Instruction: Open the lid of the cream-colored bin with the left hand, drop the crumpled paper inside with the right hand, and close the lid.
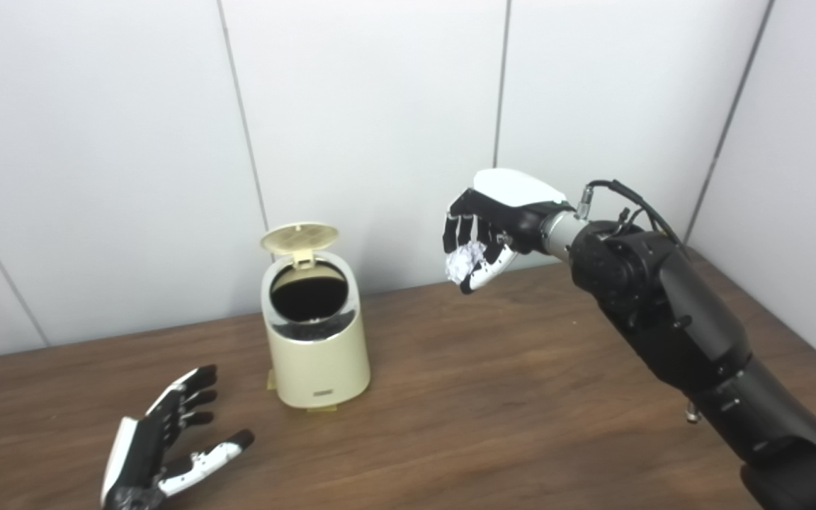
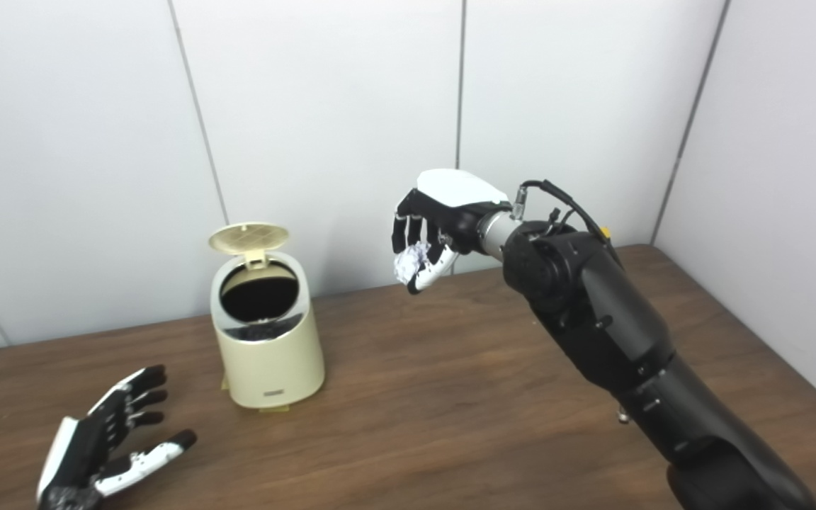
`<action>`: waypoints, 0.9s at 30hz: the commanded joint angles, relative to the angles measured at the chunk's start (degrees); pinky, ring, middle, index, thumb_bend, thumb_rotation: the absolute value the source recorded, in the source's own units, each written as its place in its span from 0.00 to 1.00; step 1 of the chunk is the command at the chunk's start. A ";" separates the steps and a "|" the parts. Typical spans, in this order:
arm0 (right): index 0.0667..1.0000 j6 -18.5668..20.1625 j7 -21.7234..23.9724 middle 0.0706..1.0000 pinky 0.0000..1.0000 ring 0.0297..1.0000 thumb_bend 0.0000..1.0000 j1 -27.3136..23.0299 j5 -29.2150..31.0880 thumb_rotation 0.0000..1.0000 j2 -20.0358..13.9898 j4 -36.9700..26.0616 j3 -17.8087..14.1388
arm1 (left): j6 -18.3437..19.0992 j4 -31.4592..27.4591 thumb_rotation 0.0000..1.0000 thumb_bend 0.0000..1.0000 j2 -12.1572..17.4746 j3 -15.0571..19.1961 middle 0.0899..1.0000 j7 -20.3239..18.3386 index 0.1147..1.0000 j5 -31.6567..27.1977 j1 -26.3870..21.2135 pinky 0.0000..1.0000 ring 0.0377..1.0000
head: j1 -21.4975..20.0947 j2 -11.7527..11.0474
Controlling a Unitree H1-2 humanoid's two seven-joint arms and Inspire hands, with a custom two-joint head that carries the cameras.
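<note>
Down by the table's front edge the left hand (image 1: 160, 443) lies open and empty, while the right hand (image 1: 487, 228) clutches the crumpled paper (image 1: 463, 263) aloft, well right of the cream-colored bin (image 1: 316, 333), whose lid (image 1: 299, 239) stands up; released there, it would miss the mouth.
</note>
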 commanded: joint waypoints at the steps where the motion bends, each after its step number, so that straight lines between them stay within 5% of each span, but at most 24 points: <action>1: 0.46 -0.33 -0.95 0.48 0.37 0.39 0.52 -4.39 0.51 0.00 0.85 -2.14 -0.76 | -1.98 0.32 0.20 0.80 -1.31 -0.83 0.84 0.95 0.85 1.18 -0.72 0.73 0.81 | 0.45 -0.04; 14: 0.50 -2.19 -4.86 0.45 0.34 0.36 0.51 -6.80 -1.31 0.00 9.16 2.58 2.50 | -1.36 0.40 0.18 0.83 -3.87 -1.88 0.84 2.53 0.86 2.16 -0.56 0.64 0.80 | 6.81 -0.80; 27: 0.50 -11.78 -13.35 0.45 0.30 0.35 0.51 -9.12 0.46 0.00 14.73 12.73 3.56 | -0.63 0.27 0.21 0.84 -5.27 -3.56 0.86 4.20 0.86 3.75 -0.57 0.64 0.81 | 10.13 -1.10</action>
